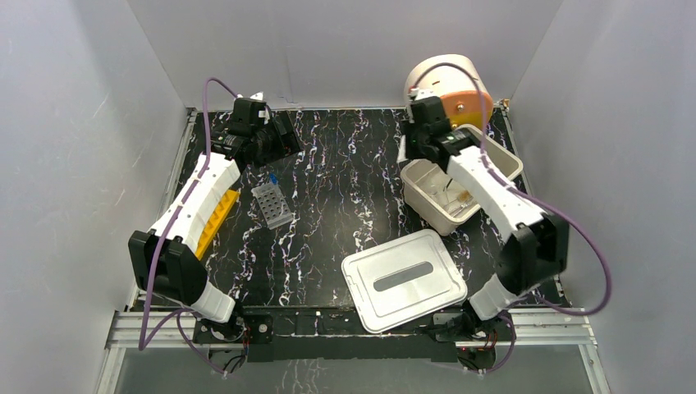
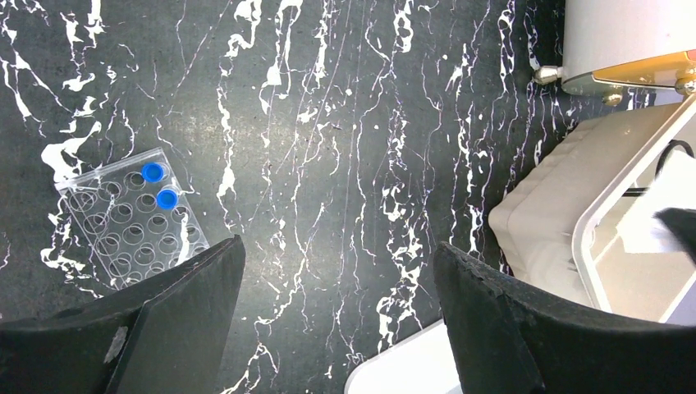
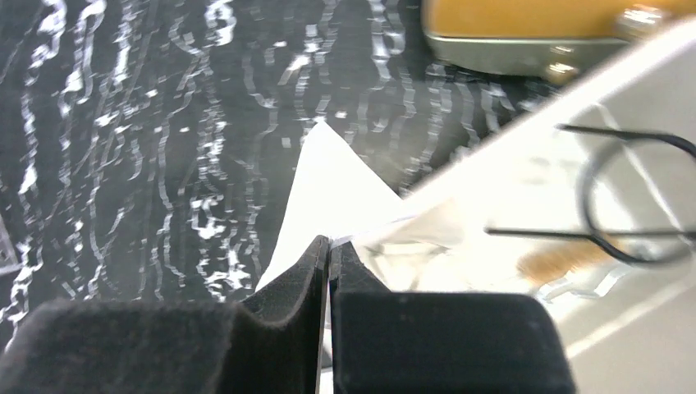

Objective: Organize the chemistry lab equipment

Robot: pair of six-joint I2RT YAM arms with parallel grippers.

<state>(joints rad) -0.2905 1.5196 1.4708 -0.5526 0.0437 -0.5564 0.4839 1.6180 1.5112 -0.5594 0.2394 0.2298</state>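
Note:
My right gripper (image 3: 330,242) is shut on the edge of the white triangle (image 3: 328,185) and holds it over the back left corner of the white bin (image 3: 525,164). In the top view this gripper (image 1: 413,139) is at the bin's back left corner. The black wire loop (image 3: 632,197) and the wooden-handled tool (image 3: 558,261) lie inside the bin. The grey tube rack (image 1: 272,205) stands left of centre with two blue-capped tubes (image 2: 152,171) in it. My left gripper (image 1: 279,135) is open and empty, high above the table (image 2: 341,263).
The white bin (image 1: 427,197) sits at the right; its lid (image 1: 402,279) lies near the front centre. An orange and white round device (image 1: 455,82) stands at the back right. A yellow object (image 1: 215,217) lies under my left arm. White walls enclose the table.

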